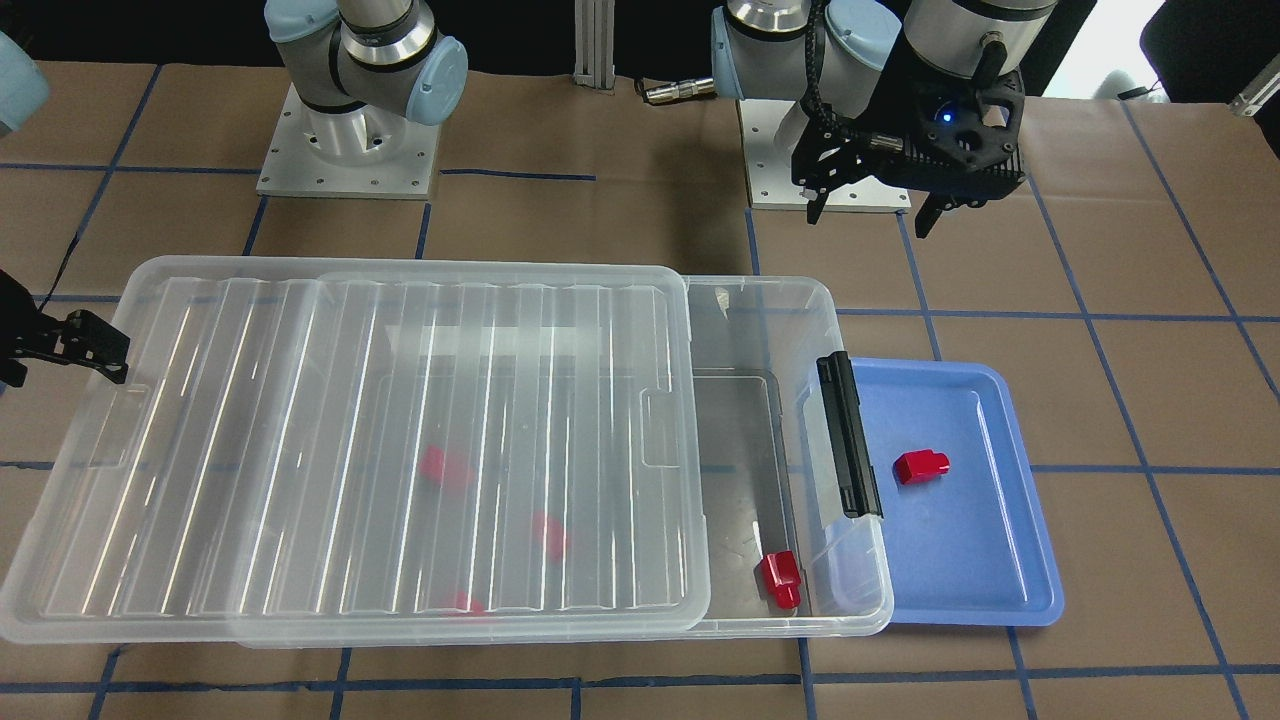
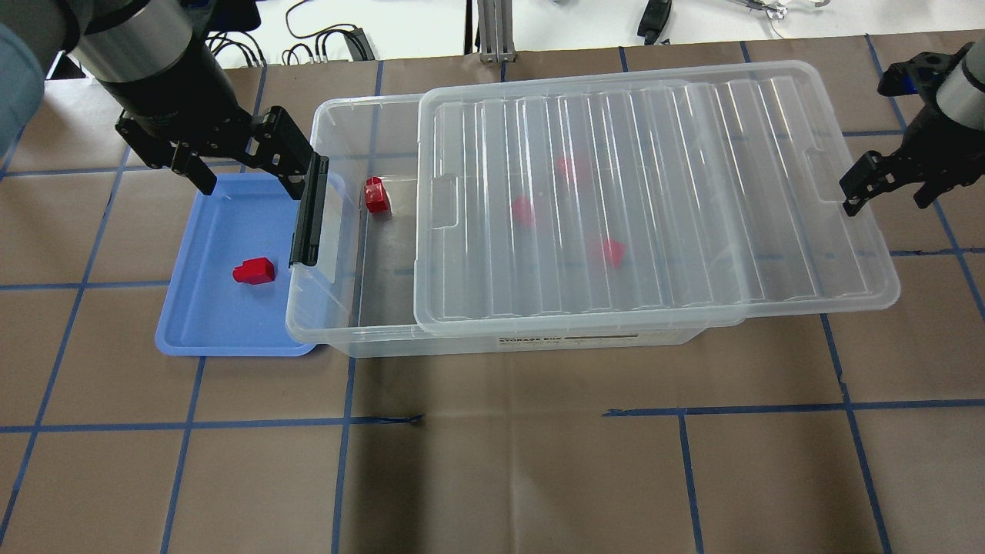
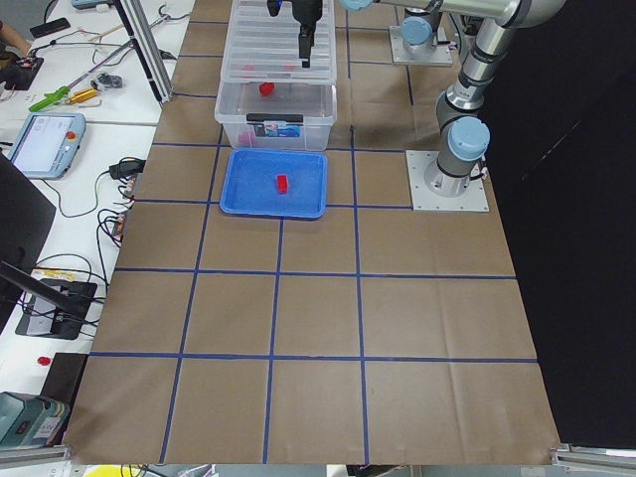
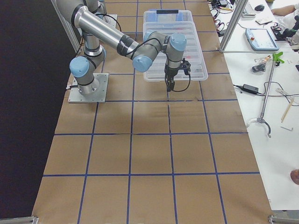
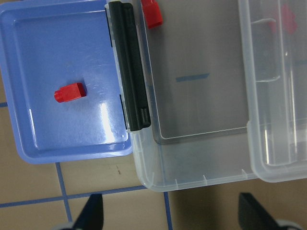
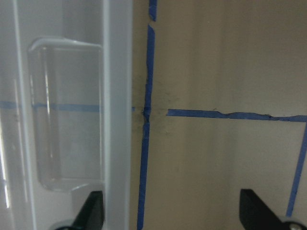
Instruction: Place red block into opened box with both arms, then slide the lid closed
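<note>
One red block (image 2: 254,271) lies on the blue tray (image 2: 192,331), and another red block (image 2: 376,195) rests in the uncovered end of the clear box (image 2: 338,308). Three more show dimly under the ridged lid (image 2: 654,200), which sits slid toward the box's right end and overhangs it. My left gripper (image 2: 246,177) hovers open and empty above the tray's far edge, by the black latch (image 2: 309,211). My right gripper (image 2: 885,196) is open beside the lid's right short end, level with its tab recess (image 6: 67,115), holding nothing.
The blue tray touches the box's latch end. Brown paper with blue tape lines (image 2: 492,415) covers the table. The two arm bases (image 1: 350,150) stand behind the box. A side bench with tools and cables (image 3: 60,109) runs along the table's edge.
</note>
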You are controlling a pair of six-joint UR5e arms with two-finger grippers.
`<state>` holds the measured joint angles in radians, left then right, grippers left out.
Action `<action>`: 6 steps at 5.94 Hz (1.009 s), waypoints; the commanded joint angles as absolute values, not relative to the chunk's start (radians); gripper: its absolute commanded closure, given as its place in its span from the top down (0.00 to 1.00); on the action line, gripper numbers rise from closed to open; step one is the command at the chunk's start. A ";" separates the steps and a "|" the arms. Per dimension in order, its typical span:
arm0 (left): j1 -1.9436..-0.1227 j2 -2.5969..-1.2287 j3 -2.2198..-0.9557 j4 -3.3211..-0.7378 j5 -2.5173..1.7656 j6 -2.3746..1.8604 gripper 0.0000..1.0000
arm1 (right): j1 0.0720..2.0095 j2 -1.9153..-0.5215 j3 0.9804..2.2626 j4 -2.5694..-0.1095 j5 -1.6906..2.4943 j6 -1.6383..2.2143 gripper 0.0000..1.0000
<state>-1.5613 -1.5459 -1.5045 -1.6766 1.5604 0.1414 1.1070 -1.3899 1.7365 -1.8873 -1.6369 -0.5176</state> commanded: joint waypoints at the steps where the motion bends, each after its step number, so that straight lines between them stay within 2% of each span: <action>1: -1.464 -1.542 -1.503 -1.677 1.552 0.261 0.98 | 1.051 -1.390 1.733 -1.891 -1.649 -0.541 1.00; 2: -1.438 -1.539 -1.503 -1.681 1.555 0.300 0.98 | 1.045 -1.391 1.729 -1.891 -1.654 -0.541 1.00; 4: -1.376 -1.546 -1.520 -1.690 1.554 0.761 0.98 | 1.045 -1.400 1.711 -1.923 -1.707 -0.538 1.00; 5: -1.346 -1.548 -1.554 -1.671 1.558 1.060 0.98 | 1.052 -1.423 1.668 -1.902 -1.712 -0.520 1.00; 6: -1.344 -1.557 -1.575 -1.648 1.562 1.188 0.98 | 1.066 -1.454 1.602 -1.819 -1.697 -0.490 1.00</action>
<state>-1.3551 -1.5499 -1.5520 -1.6674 1.5585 1.0145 1.0549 -1.4272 1.6574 -1.8789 -1.7043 -0.5146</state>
